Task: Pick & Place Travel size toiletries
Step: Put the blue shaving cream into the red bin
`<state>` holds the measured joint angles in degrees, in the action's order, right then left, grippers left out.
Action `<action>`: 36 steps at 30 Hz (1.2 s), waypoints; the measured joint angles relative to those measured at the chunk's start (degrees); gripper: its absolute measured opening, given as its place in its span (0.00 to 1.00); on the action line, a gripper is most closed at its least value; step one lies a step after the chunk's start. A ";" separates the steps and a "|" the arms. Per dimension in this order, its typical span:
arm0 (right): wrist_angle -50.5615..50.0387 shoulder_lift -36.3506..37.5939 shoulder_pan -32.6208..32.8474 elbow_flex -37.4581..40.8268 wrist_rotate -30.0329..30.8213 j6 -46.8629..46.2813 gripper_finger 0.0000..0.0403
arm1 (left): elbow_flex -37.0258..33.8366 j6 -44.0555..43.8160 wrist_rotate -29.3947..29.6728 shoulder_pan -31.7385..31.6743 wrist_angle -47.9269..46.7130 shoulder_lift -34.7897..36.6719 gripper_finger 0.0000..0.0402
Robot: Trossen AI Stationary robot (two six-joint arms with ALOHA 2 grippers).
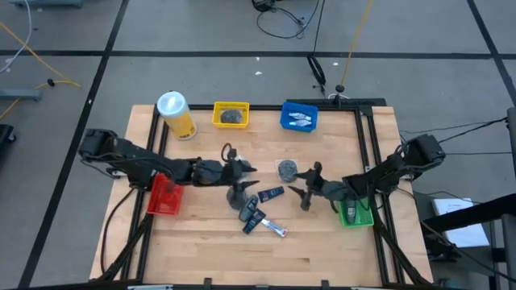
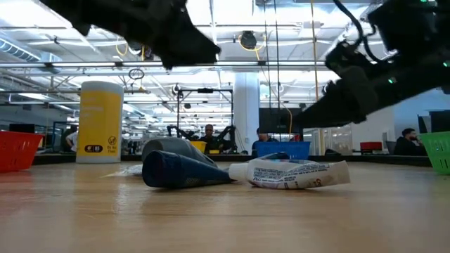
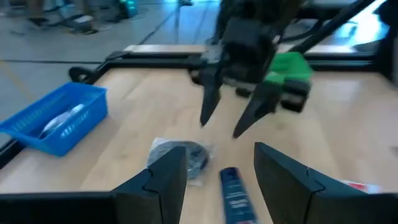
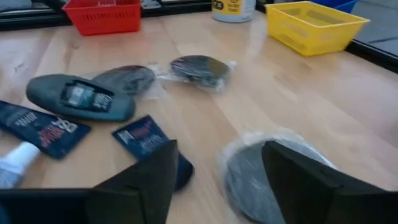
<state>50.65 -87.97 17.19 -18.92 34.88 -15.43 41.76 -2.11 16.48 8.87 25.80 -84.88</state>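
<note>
Several travel size toiletries lie loose mid-table: a wrapped grey disc (image 1: 287, 169), a dark blue tube (image 1: 270, 193), dark bottles (image 1: 250, 213) and a white tube (image 1: 276, 229). My left gripper (image 1: 244, 172) is open and empty above them. In its wrist view (image 3: 221, 158) a wrapped disc (image 3: 186, 158) and a blue tube (image 3: 235, 193) lie below its fingers. My right gripper (image 1: 300, 185) is open and empty, facing the left one. In its wrist view (image 4: 217, 155) a wrapped grey disc (image 4: 267, 171) lies on the table under the gap between its fingers.
A yellow white-lidded canister (image 1: 176, 115), a yellow bin (image 1: 230, 115) and a blue bin (image 1: 299, 117) stand along the far edge. A red bin (image 1: 165, 196) is at the left and a green bin (image 1: 355, 213) at the right. Bare wood lies toward the near edge.
</note>
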 joint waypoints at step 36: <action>23.33 -0.02 0.87 9.73 -0.50 6.59 0.63 | 18.58 -11.83 -1.00 -1.37 -4.34 -33.90 0.50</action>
<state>73.98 -87.99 18.06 -9.19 34.38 -8.84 60.34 -13.94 15.49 7.51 21.46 -118.78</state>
